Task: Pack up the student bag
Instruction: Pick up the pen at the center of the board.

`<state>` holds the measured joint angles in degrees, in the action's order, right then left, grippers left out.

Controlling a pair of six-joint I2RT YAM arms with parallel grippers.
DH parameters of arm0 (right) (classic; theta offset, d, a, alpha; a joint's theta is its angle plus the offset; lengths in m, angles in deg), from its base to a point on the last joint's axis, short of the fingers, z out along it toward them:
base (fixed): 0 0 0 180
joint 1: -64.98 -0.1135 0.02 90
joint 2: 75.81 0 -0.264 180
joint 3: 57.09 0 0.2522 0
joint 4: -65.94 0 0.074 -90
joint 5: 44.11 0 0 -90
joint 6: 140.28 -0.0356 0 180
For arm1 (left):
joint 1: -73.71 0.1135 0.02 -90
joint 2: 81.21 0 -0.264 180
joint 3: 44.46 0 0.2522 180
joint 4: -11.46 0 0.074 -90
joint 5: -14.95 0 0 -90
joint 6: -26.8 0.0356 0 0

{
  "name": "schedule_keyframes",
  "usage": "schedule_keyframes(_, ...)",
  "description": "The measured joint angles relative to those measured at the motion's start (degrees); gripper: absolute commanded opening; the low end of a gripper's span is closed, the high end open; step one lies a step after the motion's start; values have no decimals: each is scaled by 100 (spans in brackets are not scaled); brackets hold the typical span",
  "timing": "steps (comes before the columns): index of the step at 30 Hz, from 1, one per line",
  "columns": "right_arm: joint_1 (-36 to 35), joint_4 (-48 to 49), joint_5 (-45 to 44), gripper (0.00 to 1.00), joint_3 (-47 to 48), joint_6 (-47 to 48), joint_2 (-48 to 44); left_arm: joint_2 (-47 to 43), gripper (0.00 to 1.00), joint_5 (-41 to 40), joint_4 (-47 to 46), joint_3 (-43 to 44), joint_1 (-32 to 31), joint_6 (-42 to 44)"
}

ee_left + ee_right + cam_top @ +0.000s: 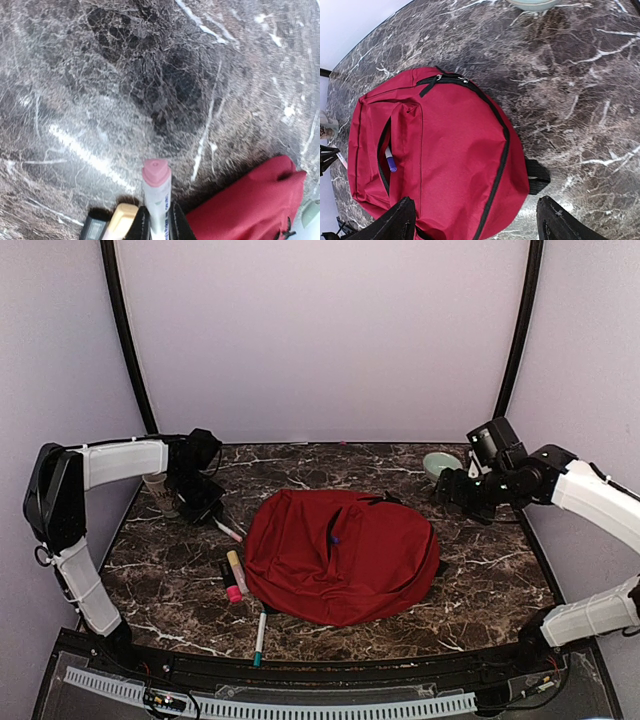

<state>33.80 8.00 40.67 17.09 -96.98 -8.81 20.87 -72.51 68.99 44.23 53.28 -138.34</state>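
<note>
Marker pickup: left fingers clamp pink-capped marker; right fingers spread, empty. Next: lay back on the marble.

The bench is dark brown marble shot through with white veins. The student bag lies flat at its centre, red, with a black strap poking out on the right. A pale green bowl sits in the upper right corner, well apart from the bag. At the far left edge stands a beige cup. Left of the bag, a yellow highlighter and a pink-ended marker lie side by side, and a teal-capped pen lies at the front edge. A pink-capped marker slants towards the bag, pinched in the left fingers; I can't tell if it touches the marble.
</note>
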Motion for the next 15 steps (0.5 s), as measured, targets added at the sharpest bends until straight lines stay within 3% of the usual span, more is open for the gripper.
schedule_keyframes(15, 0, 791, 780, 83, 601, 909, 1113, -1377, 0, 153, -192, -852, -61, -240)
